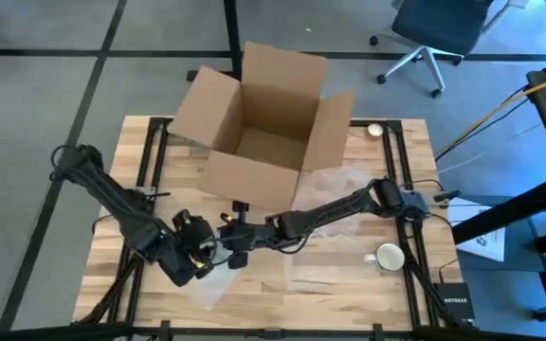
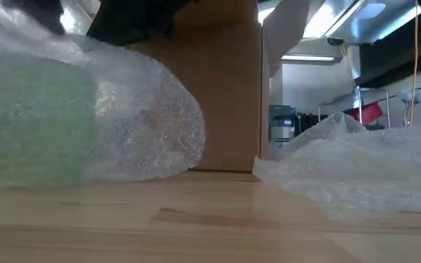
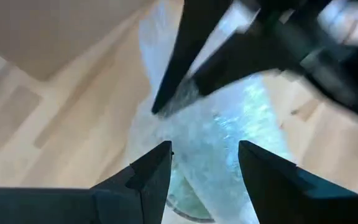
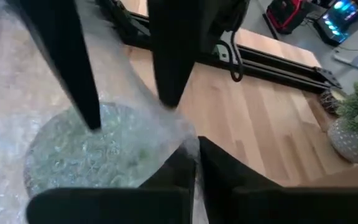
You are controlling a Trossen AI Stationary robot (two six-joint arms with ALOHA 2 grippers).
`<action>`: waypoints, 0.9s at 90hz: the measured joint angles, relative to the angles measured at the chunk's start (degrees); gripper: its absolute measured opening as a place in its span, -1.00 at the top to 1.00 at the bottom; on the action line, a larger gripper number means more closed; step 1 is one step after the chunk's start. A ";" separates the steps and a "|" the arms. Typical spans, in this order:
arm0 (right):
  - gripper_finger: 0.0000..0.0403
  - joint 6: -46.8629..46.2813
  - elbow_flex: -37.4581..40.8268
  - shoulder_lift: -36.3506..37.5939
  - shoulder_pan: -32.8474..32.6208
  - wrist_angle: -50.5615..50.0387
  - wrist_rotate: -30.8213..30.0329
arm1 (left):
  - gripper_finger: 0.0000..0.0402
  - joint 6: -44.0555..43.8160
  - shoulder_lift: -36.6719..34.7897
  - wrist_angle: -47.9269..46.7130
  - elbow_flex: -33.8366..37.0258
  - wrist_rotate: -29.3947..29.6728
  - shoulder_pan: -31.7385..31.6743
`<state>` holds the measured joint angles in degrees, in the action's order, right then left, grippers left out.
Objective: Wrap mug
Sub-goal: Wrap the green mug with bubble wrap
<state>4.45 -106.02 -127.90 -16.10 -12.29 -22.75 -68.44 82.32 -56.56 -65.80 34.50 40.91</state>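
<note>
Wrapping underway: right gripper pinches bubble wrap around green mug; left gripper spread alongside. Next: tuck ends.

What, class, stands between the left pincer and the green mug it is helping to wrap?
Only bubble wrap: it covers the green mug, and the open left pincer straddles it. The right pincer pinches the wrap.

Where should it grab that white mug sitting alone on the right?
Probably one wall at the rim, from straight above: the white mug appears to stand upright, mouth up. The left gripper, open, and right gripper, pinching bubble wrap, are busy elsewhere.
</note>
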 joint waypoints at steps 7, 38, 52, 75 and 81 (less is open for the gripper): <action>1.00 -0.01 0.00 0.00 0.00 0.00 0.90 | 0.15 -2.06 0.78 0.60 2.68 -0.82 -0.31; 0.90 -4.50 0.00 0.79 -0.02 -2.12 5.55 | 0.15 -3.78 1.18 9.51 10.49 -3.35 -0.55; 0.54 -4.66 -0.02 4.72 -0.10 -5.57 7.58 | 0.15 -3.08 1.18 11.01 11.19 -3.58 -0.55; -0.05 -4.45 -0.11 6.55 -2.25 -10.52 25.22 | 0.15 -2.62 1.20 10.91 11.23 -3.62 -0.57; -0.15 -0.93 -0.20 5.18 -3.82 -9.68 25.00 | 0.15 -1.85 1.20 10.95 11.23 -3.59 -0.57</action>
<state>3.52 -106.21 -122.71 -19.92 -21.98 2.24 -70.29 83.53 -45.61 -54.57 30.90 40.34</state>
